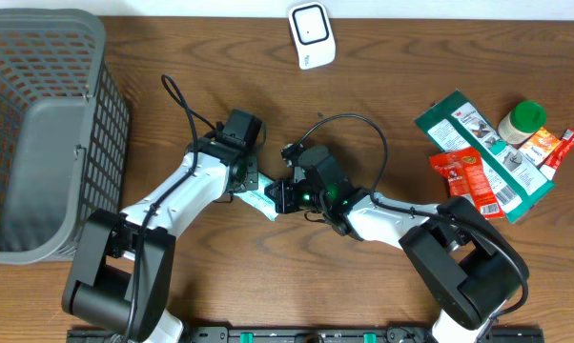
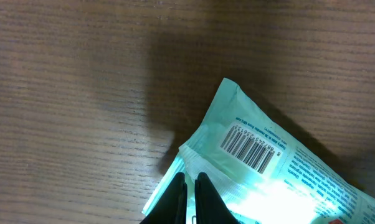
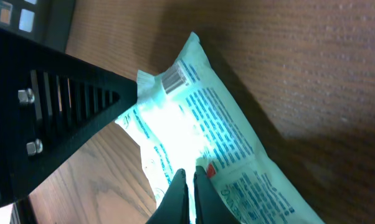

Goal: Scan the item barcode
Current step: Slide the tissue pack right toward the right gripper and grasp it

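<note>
Packet — barcode showing | left fingers, right fingers apparently pinching it

A crinkled pale-mint packet slants mid-table, black barcode showing near one corner, with the white scanner well apart at twelve o'clock.

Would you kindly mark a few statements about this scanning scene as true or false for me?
Both the left gripper and the right gripper are shut on the pale green packet. True.
The packet's barcode shows in the left wrist view. True.
The grey basket stands on the robot's right. False: it is on the left.
The white scanner lies inside the basket. False: it sits on the table by the far edge.
</note>
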